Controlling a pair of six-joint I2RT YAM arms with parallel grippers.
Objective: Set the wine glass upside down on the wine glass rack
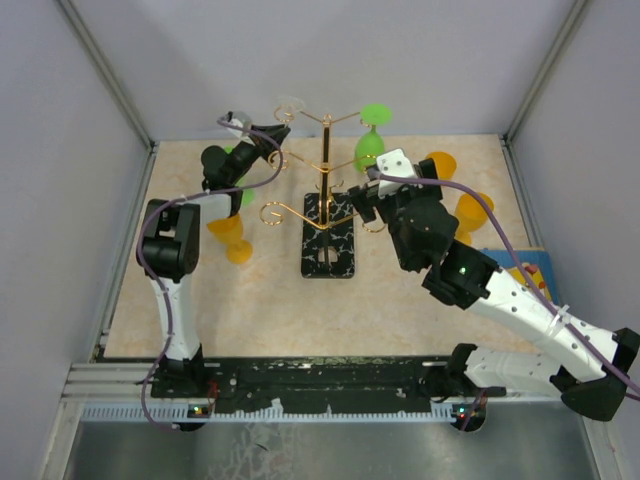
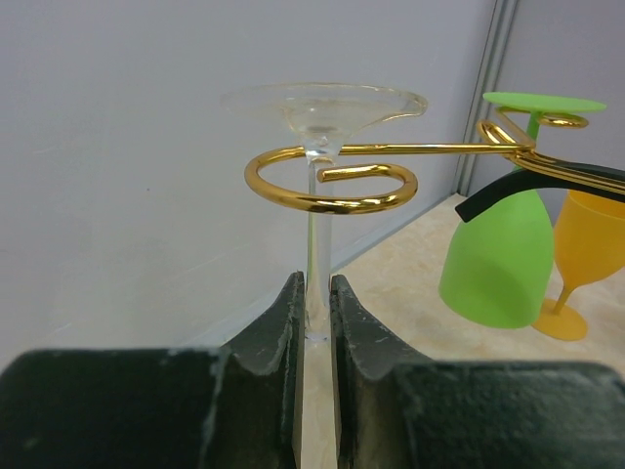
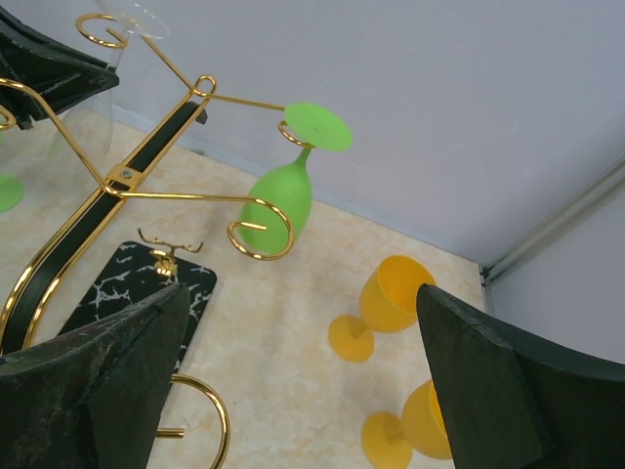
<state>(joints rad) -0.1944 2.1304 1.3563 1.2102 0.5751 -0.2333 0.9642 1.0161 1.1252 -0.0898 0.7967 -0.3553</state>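
Note:
A clear wine glass [image 2: 322, 101] hangs upside down with its foot on top. My left gripper [image 2: 317, 293] is shut on its stem. The stem stands inside the curled end of a gold arm [image 2: 332, 181] of the wine glass rack [image 1: 326, 160], and the foot sits just above the curl. From above, the left gripper [image 1: 268, 138] is at the rack's far-left arm with the clear foot [image 1: 290, 103] over it. My right gripper [image 3: 303, 293] is open and holds nothing. It hovers beside the rack [image 3: 146, 156], right of the pole.
A green glass [image 1: 372, 135] hangs upside down on the rack's far-right arm. The rack's black veined base [image 1: 328, 240] lies mid-table. One orange glass [image 1: 231, 237] stands left of it and two [image 1: 440, 165] [image 1: 472, 212] stand on the right. A coloured flat item [image 1: 525, 272] lies at the right edge.

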